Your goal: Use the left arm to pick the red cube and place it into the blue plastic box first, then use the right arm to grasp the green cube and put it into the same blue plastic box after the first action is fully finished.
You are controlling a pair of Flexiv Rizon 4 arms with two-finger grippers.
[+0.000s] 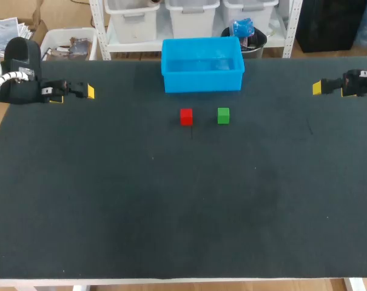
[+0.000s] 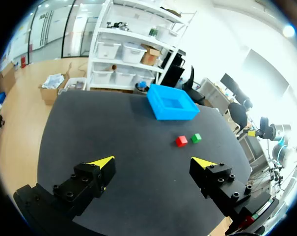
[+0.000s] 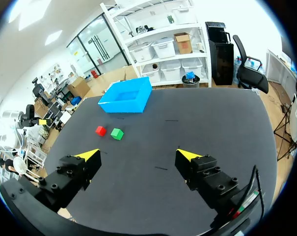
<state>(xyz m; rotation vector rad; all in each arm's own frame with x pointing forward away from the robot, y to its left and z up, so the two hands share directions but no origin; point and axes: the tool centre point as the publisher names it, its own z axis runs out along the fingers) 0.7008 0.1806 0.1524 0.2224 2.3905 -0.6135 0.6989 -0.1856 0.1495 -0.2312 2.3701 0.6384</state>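
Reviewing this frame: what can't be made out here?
- Head view: right arm is cut off by the edge; only the right claw shows.
- Head view: front wall of the blue box hides the near strip of its floor.
- Left wrist view: red cube and green cube are too small for surface detail.

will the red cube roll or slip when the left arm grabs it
Probably no rolling: the red cube rests flat on the table on a square face. It looks small and rigid, so likely light and easy to pinch. A sideways nudge might slide it toward the green cube, close beside it but apart.
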